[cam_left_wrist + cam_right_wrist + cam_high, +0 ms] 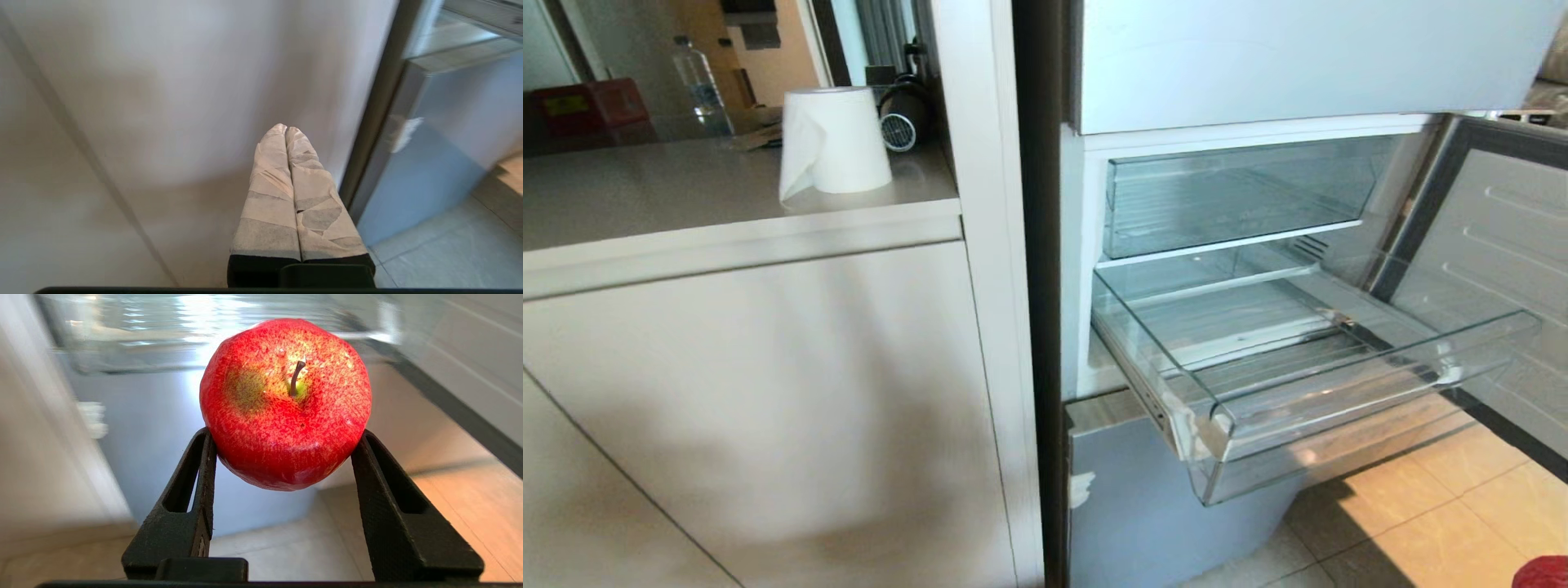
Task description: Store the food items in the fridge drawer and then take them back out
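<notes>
The right gripper [286, 457] pinches a red apple [286, 404] between its two black fingers [196, 490], one finger pressing each flank of the fruit just below its widest part. The apple sits at the fingertips, bulging out beyond them, with its stem end turned toward the wrist camera: a short brown stem stands in a small green-yellow hollow, and a dull greenish patch shows on the skin beside it. Under the apple, between the fingers, there is open space down to the pale floor tiles. In the head view only a sliver of red [1543, 574] shows at the lower right corner, low over the tiled floor [1421, 523] and well below and to the right of the fridge drawer [1339, 400]. That drawer, clear plastic with a ribbed floor, is pulled out from the open fridge [1258, 73] and holds nothing that can be seen; a white scrap of tape marks the left edge of the grey panel below it. A second clear drawer [1233, 196] sits pushed in above it. Behind the held apple, the right wrist view shows the drawer's clear front blurred above the grey lower panel of the fridge. The left gripper [286, 130] hangs low in front of the pale cabinet front [163, 102], its tape-wrapped fingers [269, 196] pressed together with nothing between them. On the counter [686, 196] to the left stands a white paper roll [837, 139].
</notes>
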Available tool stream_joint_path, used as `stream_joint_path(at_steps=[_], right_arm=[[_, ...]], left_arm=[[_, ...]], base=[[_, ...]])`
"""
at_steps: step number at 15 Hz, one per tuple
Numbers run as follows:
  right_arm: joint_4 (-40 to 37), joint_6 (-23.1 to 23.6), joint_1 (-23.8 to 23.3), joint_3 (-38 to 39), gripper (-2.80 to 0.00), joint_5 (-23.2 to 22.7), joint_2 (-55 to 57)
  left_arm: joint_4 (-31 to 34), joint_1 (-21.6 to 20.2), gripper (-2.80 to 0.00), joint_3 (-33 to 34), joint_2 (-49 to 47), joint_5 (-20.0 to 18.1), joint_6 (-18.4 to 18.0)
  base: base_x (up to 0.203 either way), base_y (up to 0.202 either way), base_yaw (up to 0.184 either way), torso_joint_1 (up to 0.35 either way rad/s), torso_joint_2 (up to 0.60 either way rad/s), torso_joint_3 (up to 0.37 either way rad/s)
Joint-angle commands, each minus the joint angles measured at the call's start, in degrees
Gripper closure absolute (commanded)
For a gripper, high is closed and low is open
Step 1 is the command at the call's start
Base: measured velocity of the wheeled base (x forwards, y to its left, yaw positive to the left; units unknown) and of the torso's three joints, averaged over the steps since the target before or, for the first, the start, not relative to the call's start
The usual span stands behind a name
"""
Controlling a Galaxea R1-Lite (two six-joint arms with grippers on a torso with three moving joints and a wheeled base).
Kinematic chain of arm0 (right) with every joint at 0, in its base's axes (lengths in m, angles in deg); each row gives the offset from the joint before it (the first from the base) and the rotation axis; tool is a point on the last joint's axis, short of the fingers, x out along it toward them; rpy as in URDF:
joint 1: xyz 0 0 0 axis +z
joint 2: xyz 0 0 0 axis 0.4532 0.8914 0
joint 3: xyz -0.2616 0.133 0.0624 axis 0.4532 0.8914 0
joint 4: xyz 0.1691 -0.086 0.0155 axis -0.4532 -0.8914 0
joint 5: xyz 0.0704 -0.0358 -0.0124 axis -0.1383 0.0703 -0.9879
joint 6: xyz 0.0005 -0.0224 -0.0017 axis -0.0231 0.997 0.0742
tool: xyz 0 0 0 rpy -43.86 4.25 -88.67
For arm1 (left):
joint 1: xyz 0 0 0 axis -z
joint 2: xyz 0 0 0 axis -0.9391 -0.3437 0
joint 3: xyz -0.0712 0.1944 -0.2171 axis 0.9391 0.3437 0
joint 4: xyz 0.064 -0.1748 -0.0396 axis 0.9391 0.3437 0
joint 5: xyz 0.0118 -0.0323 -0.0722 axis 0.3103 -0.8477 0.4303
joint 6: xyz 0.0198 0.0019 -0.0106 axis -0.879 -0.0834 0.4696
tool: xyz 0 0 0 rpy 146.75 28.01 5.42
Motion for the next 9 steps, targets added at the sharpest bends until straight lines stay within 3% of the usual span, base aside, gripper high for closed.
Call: stream_joint_path(at_steps=[1,9], right_arm=[[-0.1,0.0,0.0,0.1,0.00,-0.1,0.1],[-0.1,0.0,0.0,0.1,0.00,-0.1,0.1]], left_arm=[[0.0,0.0,0.00,0.0,0.0,0.0,0.0],[0.0,0.0,0.00,0.0,0.0,0.0,0.0]], base=[[0.001,0.006,-0.173,-0.001,0.00,0.002],[0.001,0.008,-0.176,0.005,0.00,0.003]])
